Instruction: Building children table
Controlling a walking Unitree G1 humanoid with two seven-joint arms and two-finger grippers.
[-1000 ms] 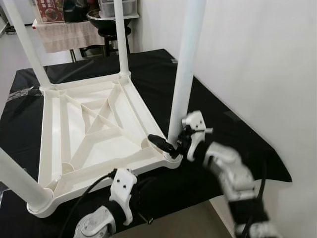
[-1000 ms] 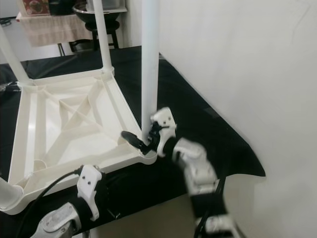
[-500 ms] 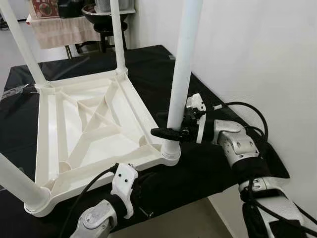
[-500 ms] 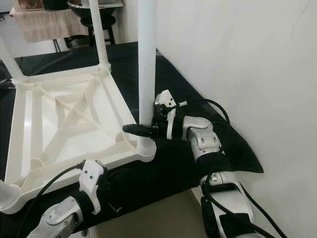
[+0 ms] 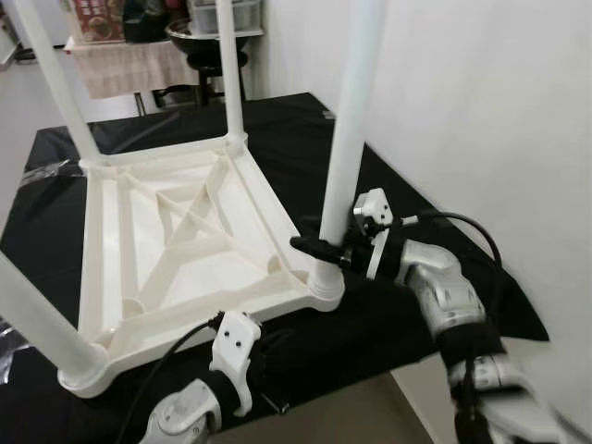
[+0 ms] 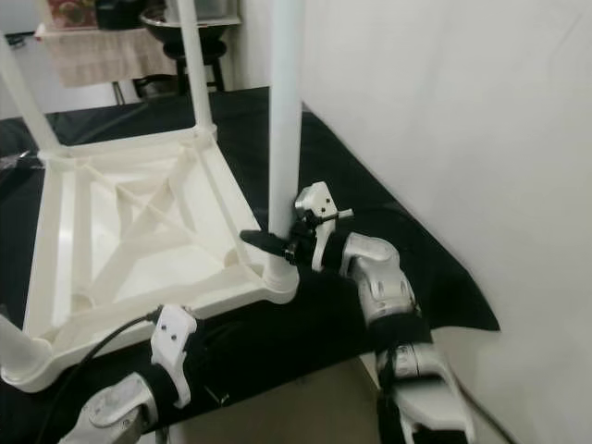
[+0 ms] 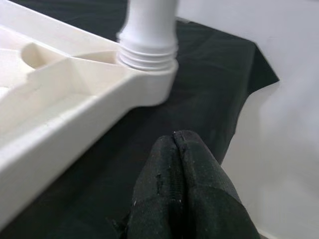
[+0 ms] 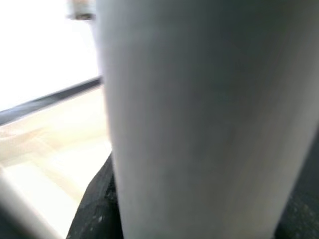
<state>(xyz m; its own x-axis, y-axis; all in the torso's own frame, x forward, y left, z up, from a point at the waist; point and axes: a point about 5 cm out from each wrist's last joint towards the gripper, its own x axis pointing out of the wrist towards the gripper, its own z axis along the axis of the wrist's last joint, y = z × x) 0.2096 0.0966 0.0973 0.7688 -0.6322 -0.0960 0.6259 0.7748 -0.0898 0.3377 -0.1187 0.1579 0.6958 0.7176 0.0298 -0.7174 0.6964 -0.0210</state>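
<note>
Right hand (image 5: 326,248), blurred beside the socket a second ago, now pinches the near leg (image 5: 348,153) low; left hand (image 7: 182,199) pressed together, idle

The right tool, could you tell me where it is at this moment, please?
In the left eye view, the right tool is on the robot's right, closed around the near-right table leg just above its threaded socket at the corner of the upturned white table.

home room | black-cloth table (image 5: 435,231) | white wall (image 5: 499,111) | towel-draped stand (image 5: 129,65)
</note>
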